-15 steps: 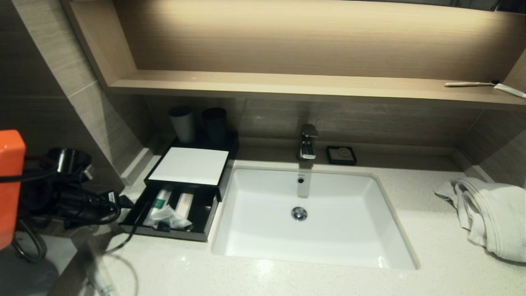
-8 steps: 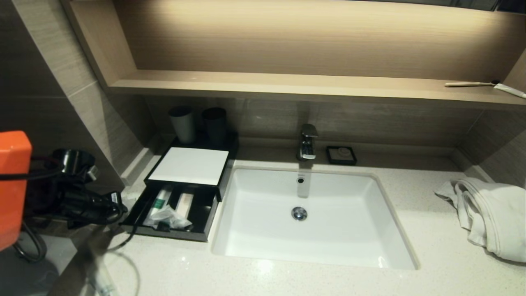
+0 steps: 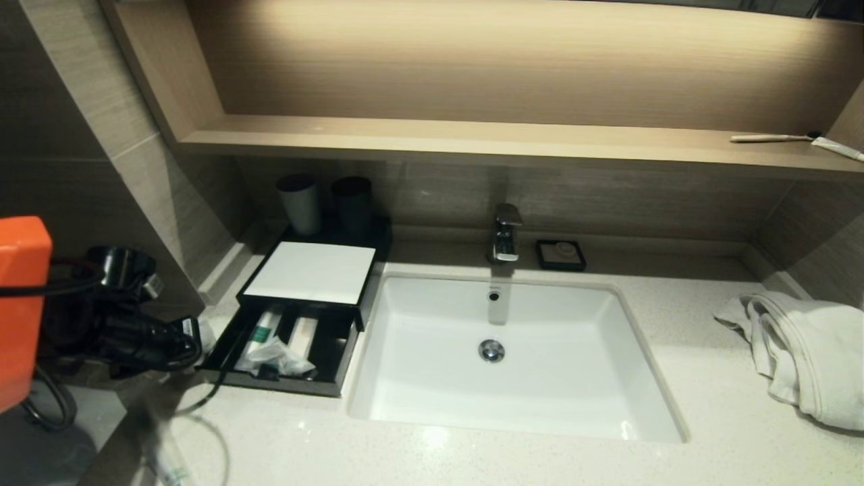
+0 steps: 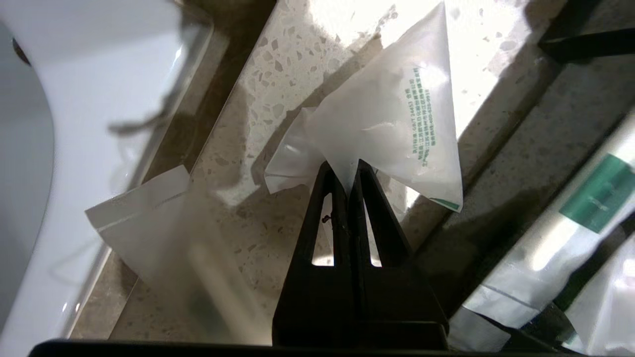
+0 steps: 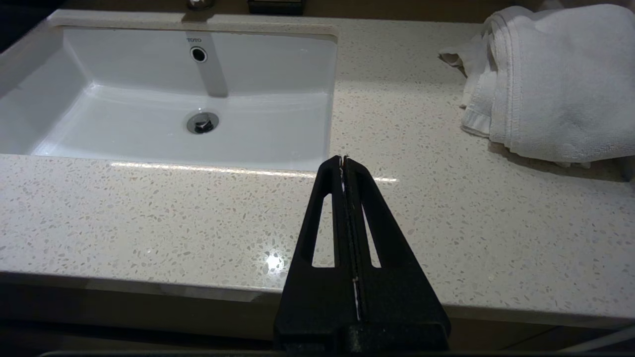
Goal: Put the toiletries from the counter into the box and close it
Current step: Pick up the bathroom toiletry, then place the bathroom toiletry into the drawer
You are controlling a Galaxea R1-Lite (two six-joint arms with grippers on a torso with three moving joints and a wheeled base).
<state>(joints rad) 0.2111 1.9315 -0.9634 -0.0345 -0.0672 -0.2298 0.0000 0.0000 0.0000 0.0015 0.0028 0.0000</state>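
The black box (image 3: 364,270) with a white top stands left of the sink, its drawer (image 3: 283,386) pulled open and holding several white packets (image 3: 277,351). My left gripper (image 4: 347,166) is shut on the corner of a white sachet with green print (image 4: 397,114), held above the speckled counter just beside the drawer's edge (image 4: 585,42). In the head view the left arm (image 3: 135,331) is at the drawer's left side. Another clear packet (image 4: 163,223) lies on the counter at its left edge and shows blurred in the head view (image 3: 165,462). My right gripper (image 5: 343,159) is shut and empty above the counter's front edge.
The white sink (image 3: 418,351) fills the middle, with the faucet (image 3: 506,233) and a soap dish (image 3: 560,254) behind it. A white towel (image 3: 803,351) lies at the right. Two dark cups (image 3: 300,202) stand behind the box. A toothbrush (image 3: 769,138) lies on the shelf.
My left arm has shifted slightly to the right, toward the drawer's left edge. Nothing else has moved.
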